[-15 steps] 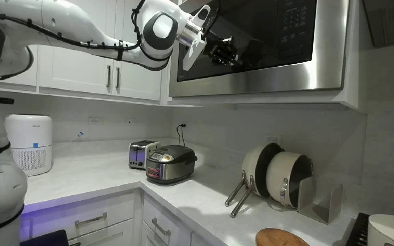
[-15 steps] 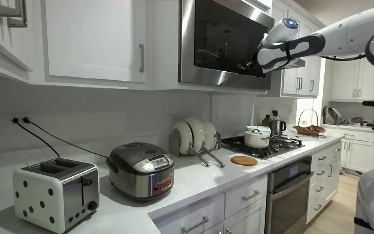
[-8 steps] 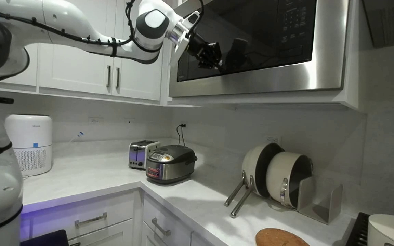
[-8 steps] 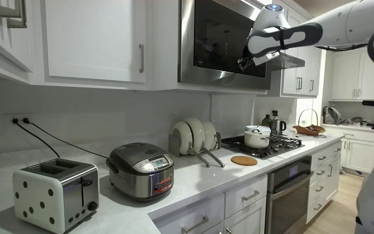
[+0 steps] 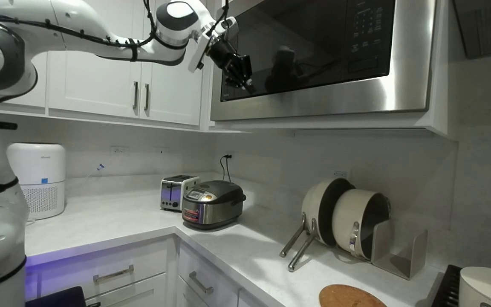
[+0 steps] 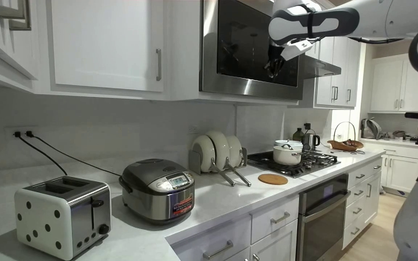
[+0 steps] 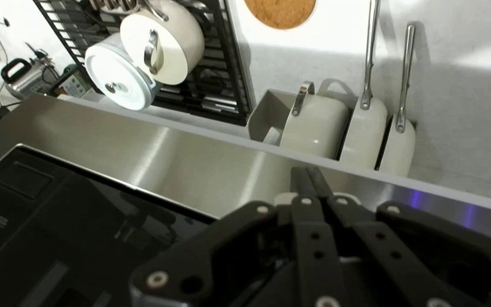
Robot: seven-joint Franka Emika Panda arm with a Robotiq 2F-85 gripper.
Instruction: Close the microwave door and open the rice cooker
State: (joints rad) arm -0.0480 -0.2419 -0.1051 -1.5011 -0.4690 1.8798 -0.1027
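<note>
white counter (image 6: 230, 203) bears the rice cooker (image 6: 158, 192) between toaster (image 6: 64, 217) and pans (image 6: 219, 148); claw (image 7: 311, 177) hangs, fingers (image 7: 301, 183) together, before microwave door (image 6: 243, 40).

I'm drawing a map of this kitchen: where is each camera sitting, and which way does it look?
Wrist view: behind the shut gripper, which shows at the bottom, looking down past the microwave door at long-handled pans.
An exterior view: out in front of the counter, facing its corner and the rice cooker; arm and gripper show.
An exterior view: close to the toaster, looking along the counter toward the gas stove; arm and gripper show.
Both exterior views share the rice cooker, toaster and microwave door.
</note>
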